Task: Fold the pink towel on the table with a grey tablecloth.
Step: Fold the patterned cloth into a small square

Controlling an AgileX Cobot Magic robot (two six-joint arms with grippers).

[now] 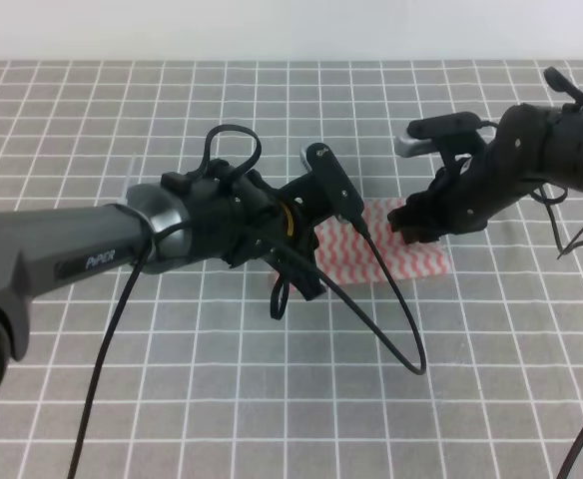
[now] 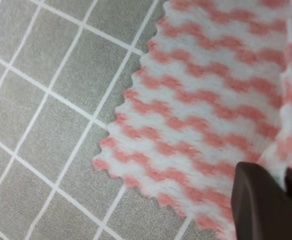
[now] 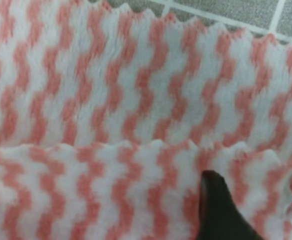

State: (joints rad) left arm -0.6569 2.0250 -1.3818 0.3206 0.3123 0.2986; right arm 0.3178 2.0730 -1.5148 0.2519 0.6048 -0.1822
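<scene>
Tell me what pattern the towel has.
Pink-and-white wavy zigzag stripes on the pink towel, clearest in the right wrist view.

In the high view the left arm covers the left part of the towel, and the right arm covers its upper right corner, so only a strip at centre right shows. The left gripper is lost among its own dark parts; its jaws cannot be read. The right gripper is equally unclear.

In the left wrist view the towel runs off the top and right edges, and two dark fingers show, cut by the lower right corner.

In the right wrist view the towel fills most of the frame, its edge showing at the top; a finger is cut at the bottom, another barely enters at the right edge.
</scene>
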